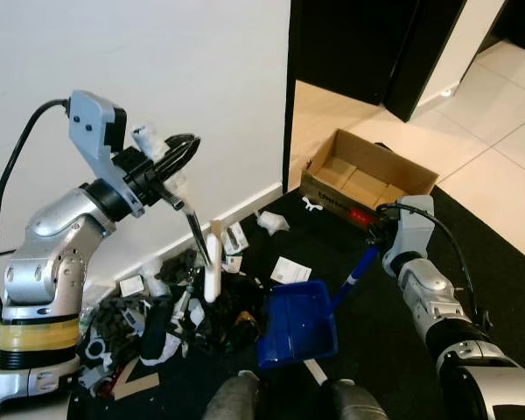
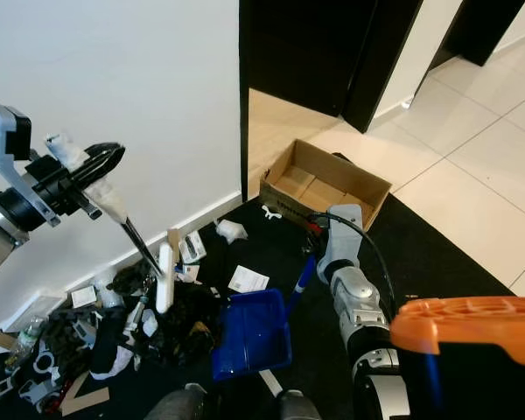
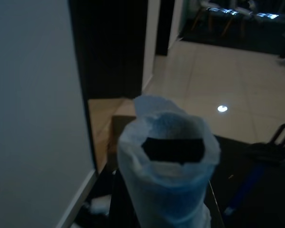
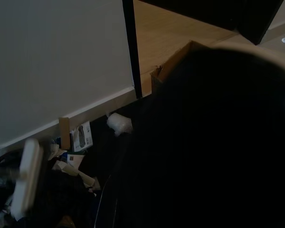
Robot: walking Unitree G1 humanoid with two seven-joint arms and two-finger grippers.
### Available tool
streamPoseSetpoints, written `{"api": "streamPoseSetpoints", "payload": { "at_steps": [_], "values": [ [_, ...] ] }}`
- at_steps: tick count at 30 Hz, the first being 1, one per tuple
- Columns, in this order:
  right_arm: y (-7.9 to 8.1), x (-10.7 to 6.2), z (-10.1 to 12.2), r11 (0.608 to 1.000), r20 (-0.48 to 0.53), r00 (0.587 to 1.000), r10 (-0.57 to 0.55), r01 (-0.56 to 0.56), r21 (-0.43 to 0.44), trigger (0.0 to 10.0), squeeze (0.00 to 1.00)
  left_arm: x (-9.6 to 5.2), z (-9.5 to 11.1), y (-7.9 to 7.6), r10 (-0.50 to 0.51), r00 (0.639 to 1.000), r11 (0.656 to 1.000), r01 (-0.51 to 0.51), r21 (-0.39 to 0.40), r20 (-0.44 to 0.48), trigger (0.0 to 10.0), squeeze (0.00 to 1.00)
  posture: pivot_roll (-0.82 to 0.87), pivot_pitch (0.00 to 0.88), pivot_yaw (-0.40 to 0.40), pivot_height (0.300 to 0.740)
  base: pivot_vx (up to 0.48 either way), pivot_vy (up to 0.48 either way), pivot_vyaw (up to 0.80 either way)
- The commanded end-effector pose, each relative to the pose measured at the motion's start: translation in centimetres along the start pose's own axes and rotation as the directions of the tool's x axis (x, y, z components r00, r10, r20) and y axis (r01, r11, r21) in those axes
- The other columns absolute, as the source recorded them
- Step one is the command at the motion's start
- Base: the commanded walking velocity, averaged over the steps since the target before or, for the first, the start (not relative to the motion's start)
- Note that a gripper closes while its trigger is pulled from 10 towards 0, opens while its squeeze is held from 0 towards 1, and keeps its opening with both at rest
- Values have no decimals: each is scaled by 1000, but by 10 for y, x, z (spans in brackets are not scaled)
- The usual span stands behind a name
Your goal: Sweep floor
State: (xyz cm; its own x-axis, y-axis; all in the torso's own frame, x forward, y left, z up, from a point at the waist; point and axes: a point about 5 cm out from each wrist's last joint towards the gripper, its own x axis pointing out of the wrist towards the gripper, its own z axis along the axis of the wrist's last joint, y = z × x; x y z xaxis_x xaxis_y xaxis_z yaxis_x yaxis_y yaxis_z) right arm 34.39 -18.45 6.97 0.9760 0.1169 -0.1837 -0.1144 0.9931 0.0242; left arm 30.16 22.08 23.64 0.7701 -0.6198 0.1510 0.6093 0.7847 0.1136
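The blue plastic dustpan (image 1: 297,325) is lying on the dark carpet (image 1: 499,262) nearest the robot, its handle running up into the right gripper (image 1: 378,241) — fingers closed on it. The left gripper (image 1: 171,166) is clenching a white-headed brush (image 1: 212,267) over the litter pile (image 1: 157,319). Beyond, an open cardboard box (image 1: 367,179) is sitting — its red print unreadable.

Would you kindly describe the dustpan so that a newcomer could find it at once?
Start at the white wall and look down to the dark mat in front of the robot. The dustpan rests there, right of the litter pile and below the cardboard box. It is the one bright blue item, with a handle rising to the right end effector.
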Motion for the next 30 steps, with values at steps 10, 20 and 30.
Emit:
{"api": "streamPoseSetpoints", "payload": {
  "at_steps": [10, 20, 30],
  "values": [
    [-5, -2, -1, 1000, 4, 1000, -6, 6, -1, 10000, 0, -2, -58, -8, 41, 997, 998, -44, -44, -72, 10000, 0, 139, 156, 8, 740, 0, 0, 0],
    [-5, -3, -4, 1000, -4, 1000, -7, 7, 3, 10000, 0, -4, -117, -32, 64, 983, 991, -83, -105, -174, 10000, 0, 136, 161, 2, 740, 0, 0, 0],
    [-4, -4, -5, 1000, -5, 1000, -9, 9, 6, 10000, 0, 12, -147, -88, -40, 995, 898, -3, -439, -89, 10000, 0, 126, 163, 4, 740, 0, 0, 0]
  ]
}}
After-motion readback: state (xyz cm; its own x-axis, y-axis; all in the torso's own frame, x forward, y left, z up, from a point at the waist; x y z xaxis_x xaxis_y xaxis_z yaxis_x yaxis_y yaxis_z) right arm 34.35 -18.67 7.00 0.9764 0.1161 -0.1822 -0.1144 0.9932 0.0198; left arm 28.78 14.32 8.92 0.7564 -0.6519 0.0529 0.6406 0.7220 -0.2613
